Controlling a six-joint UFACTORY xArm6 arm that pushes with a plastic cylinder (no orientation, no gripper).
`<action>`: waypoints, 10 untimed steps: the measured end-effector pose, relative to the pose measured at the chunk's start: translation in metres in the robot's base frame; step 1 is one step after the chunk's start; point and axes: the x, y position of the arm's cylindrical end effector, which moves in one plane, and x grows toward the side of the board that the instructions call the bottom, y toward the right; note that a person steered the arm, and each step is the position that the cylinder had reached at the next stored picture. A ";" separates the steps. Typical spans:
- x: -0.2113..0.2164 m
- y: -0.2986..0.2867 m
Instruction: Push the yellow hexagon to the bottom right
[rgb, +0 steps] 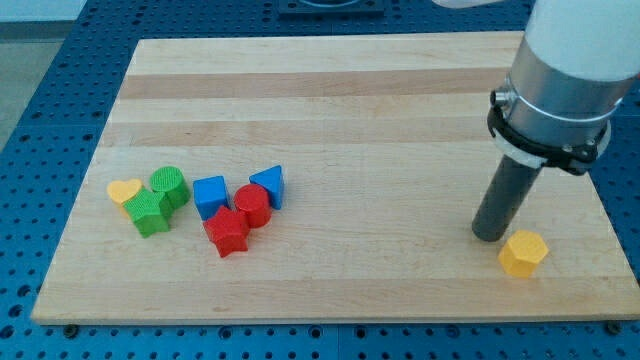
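Note:
The yellow hexagon (523, 253) lies near the bottom right corner of the wooden board (340, 90). My tip (489, 236) rests on the board just to the left of the hexagon and slightly above it, a small gap apart. The dark rod rises from there to the grey arm at the view's top right.
A cluster of blocks sits at the board's left: a yellow heart (124, 192), a green cylinder (170, 186), a green star-like block (150, 213), a blue block (210, 196), a red cylinder (252, 205), a red star (227, 232) and a blue triangle (269, 185).

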 end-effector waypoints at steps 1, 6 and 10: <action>0.001 -0.016; 0.029 0.023; 0.027 0.024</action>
